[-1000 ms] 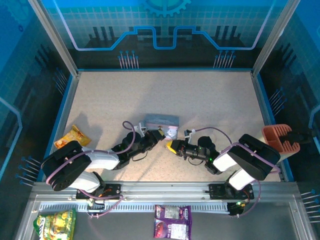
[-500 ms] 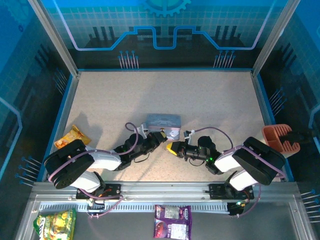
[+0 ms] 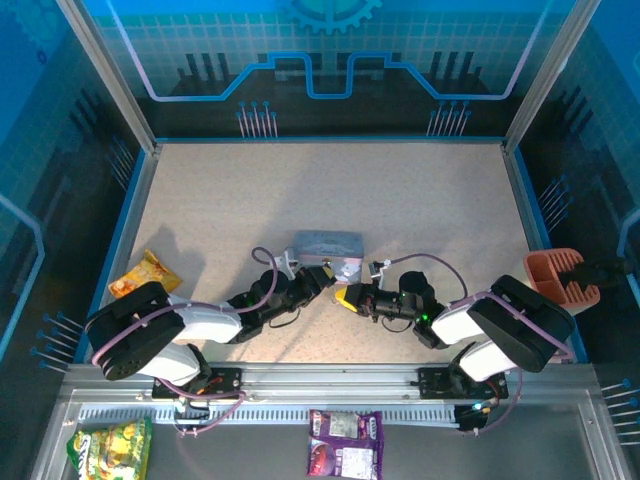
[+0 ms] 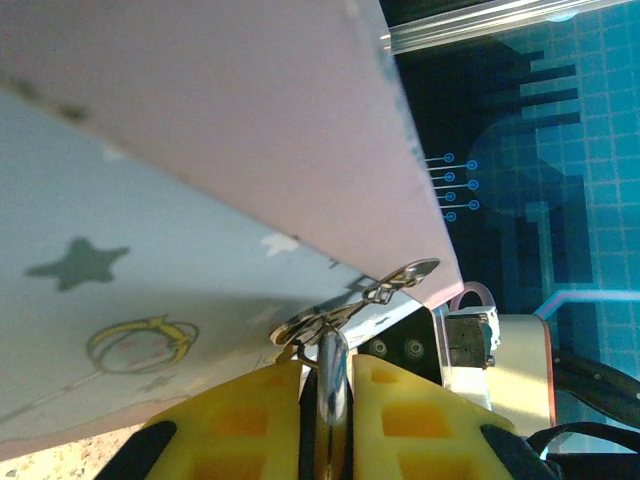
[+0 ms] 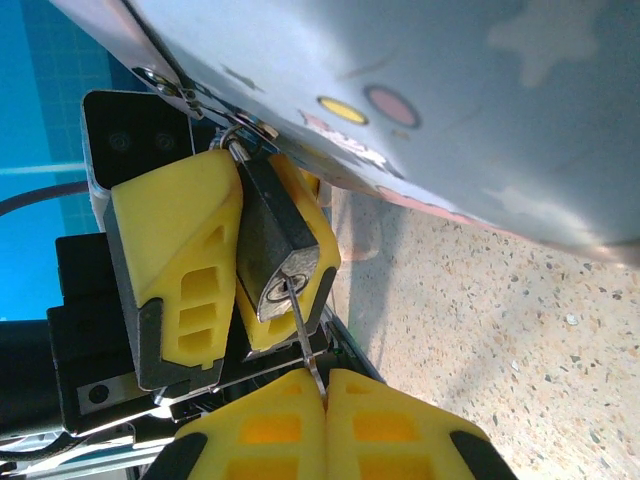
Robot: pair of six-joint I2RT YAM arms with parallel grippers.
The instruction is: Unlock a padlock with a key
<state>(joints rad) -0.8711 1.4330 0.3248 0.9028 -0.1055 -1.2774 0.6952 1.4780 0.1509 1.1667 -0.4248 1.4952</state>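
padlock [image 5: 275, 255]: dark body clamped between the yellow fingers of the left hand [image 5: 250, 200], shackle hooked through the hasp [image 5: 245, 128] of the tin [image 5: 420, 70]
tin: on the bench [image 3: 420, 200], just beyond both hands, padlock at its near edge
key [image 5: 303, 335]: thin shaft pokes out of the finger seam of the right hand [image 5: 325, 385], head hidden between the pads
key vs padlock: keyhole face points straight at the right hand; key tip is at the keyhole, looks entered, depth can't tell
long axis: key shaft roughly in line with the padlock body, slightly slanted to it
nearer hand: the hands meet tip to tip; the right one has the key, so the move is its own
left hand state: narrow gap, gripping the padlock body on both flat sides
right hand state: fingers pressed together, pinching the key
next move (judgement): seat the key along its axis, then twist while the left braces the body
risk (judgement): thin shaft may bend or slip if the slant isn't corrected
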